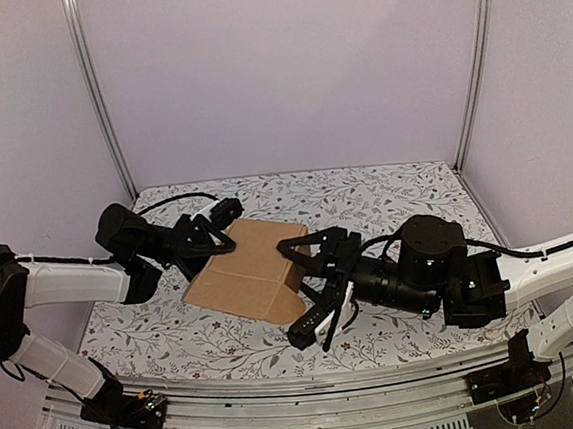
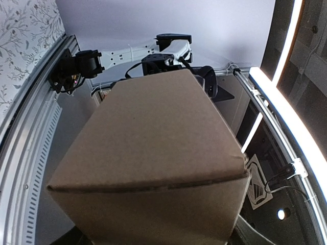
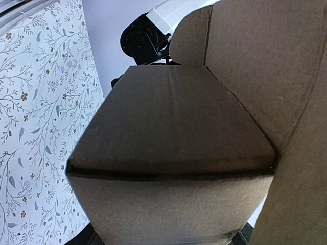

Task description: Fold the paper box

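The paper box [image 1: 246, 268] is a brown cardboard body held up in the air above mid-table, between both arms. My left gripper [image 1: 229, 242] is at its far left corner, and in the left wrist view the paper box [image 2: 153, 153] fills the space between the jaws. My right gripper [image 1: 297, 279] grips its right end. In the right wrist view the paper box [image 3: 168, 153] spans from finger [image 3: 84, 236] to finger, with an open flap [image 3: 286, 102] standing up on the right. Most of both grippers' fingers are hidden behind cardboard.
The floral tablecloth [image 1: 395, 195] covers the table. Lilac walls with aluminium posts [image 1: 101, 100] enclose the back and sides. A metal rail [image 1: 282, 391] runs along the near edge by the arm bases.
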